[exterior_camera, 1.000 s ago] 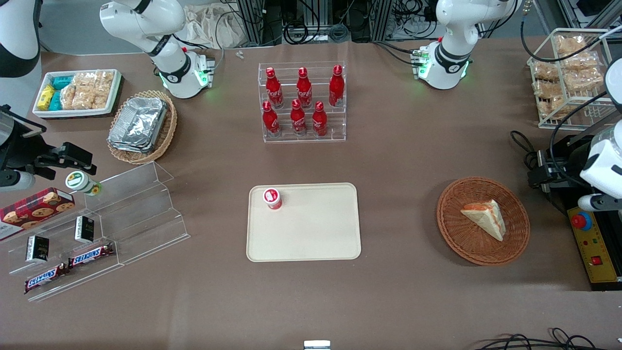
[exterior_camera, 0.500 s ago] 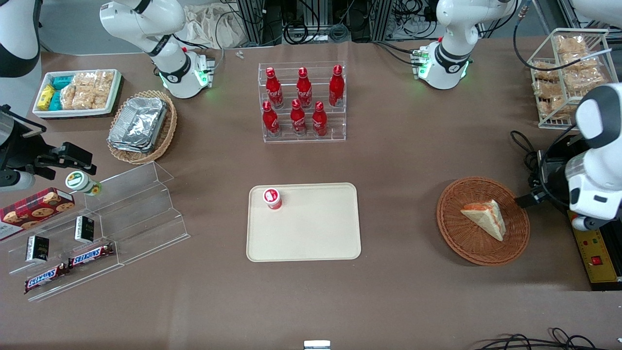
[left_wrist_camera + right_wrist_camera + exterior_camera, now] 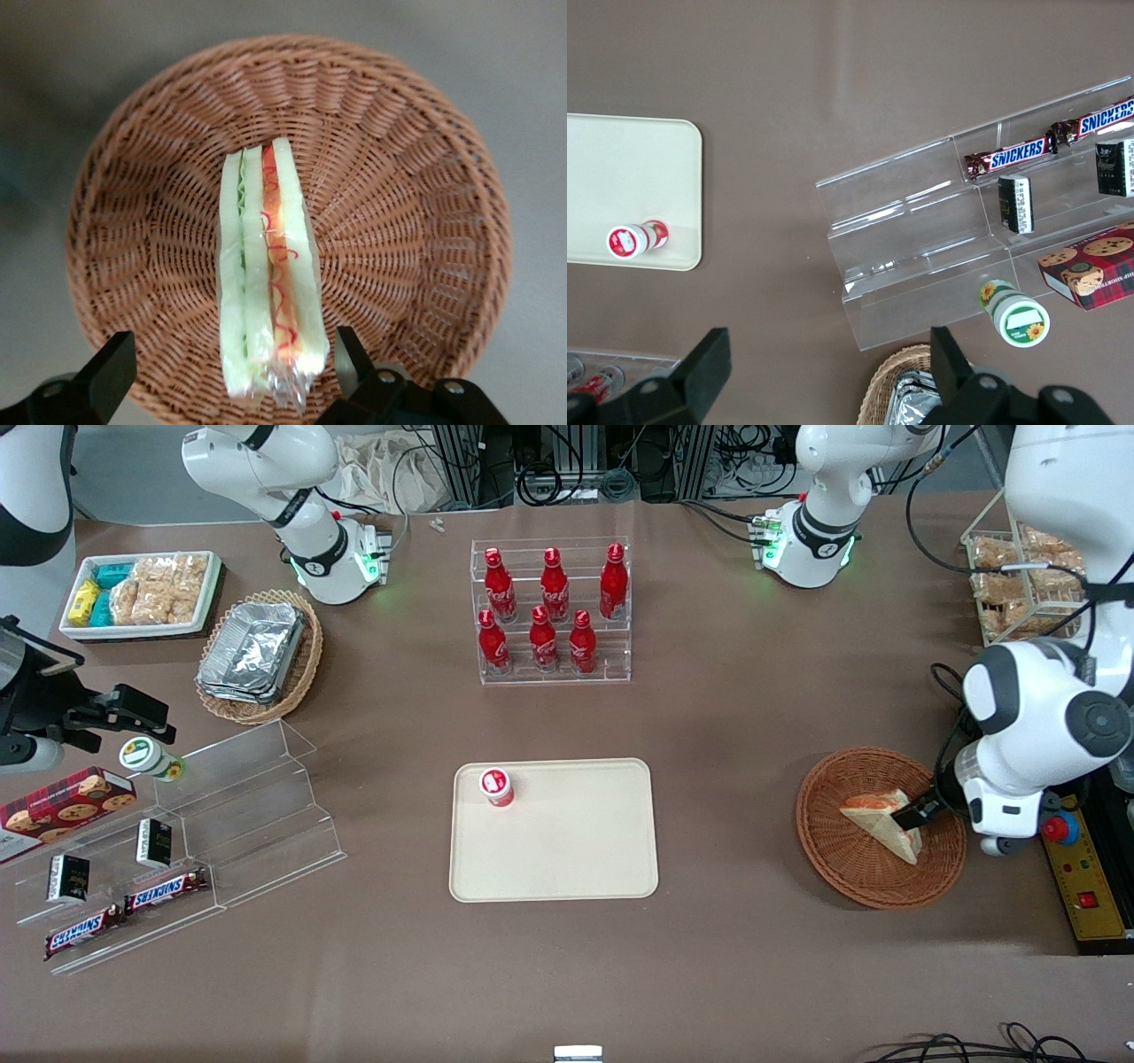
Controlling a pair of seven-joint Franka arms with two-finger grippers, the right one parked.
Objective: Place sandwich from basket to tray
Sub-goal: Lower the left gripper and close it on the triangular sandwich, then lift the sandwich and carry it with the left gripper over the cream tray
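The sandwich (image 3: 873,824), a pale bread wedge with orange-red and green filling, lies in the round reddish-brown wicker basket (image 3: 842,859) toward the working arm's end of the table. My left gripper (image 3: 912,815) hangs over the basket, just above the sandwich. In the left wrist view the gripper (image 3: 232,341) is open, with one dark finger on each side of the sandwich (image 3: 266,266) and apart from it. The woven basket (image 3: 399,221) fills the ground below. The beige tray (image 3: 576,850) lies mid-table, nearer the front camera than the bottle rack.
A small red-capped bottle (image 3: 497,786) stands on the tray's corner. A clear rack of red cola bottles (image 3: 551,611) stands mid-table. A yellow control box with a red button (image 3: 1076,877) sits beside the basket. A wire basket of snack packs (image 3: 1019,584) stands near the working arm's base.
The left arm has swung in from the table's end and come over the basket. Its gripper now straddles the sandwich. The sandwich and basket have not moved.
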